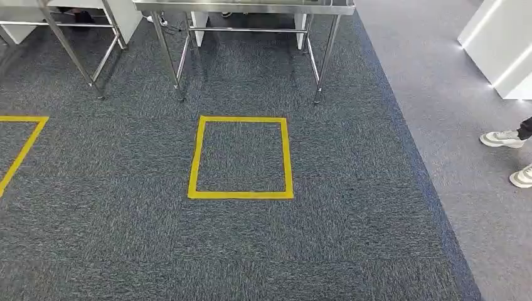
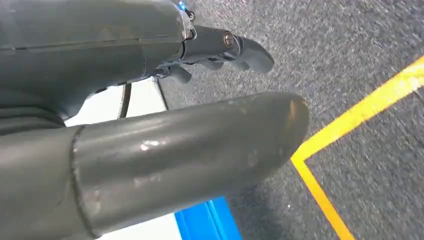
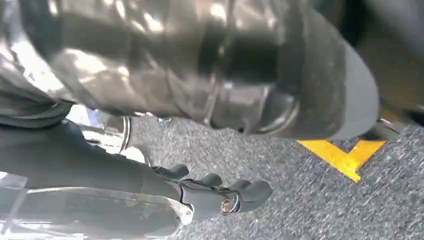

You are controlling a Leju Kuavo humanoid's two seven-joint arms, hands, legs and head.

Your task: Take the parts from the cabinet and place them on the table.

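Dark blue-grey carpet (image 1: 251, 251) fills most of the head view, with a yellow tape square (image 1: 241, 157) at the centre of the frame, a stainless-steel surface (image 1: 244, 6) on thin legs along the top edge, paler flooring at the right, and a person's white shoes (image 1: 511, 157) at the right edge. In the wrist views the left robot hand (image 2: 220, 50) holds nothing, its fingers loosely apart above the carpet. The right robot hand (image 3: 220, 192) holds nothing either, fingers loosely spread, and no part is visible in either hand.

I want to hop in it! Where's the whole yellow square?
The yellow square lies on the dark carpet mid head view, just before the metal table legs.
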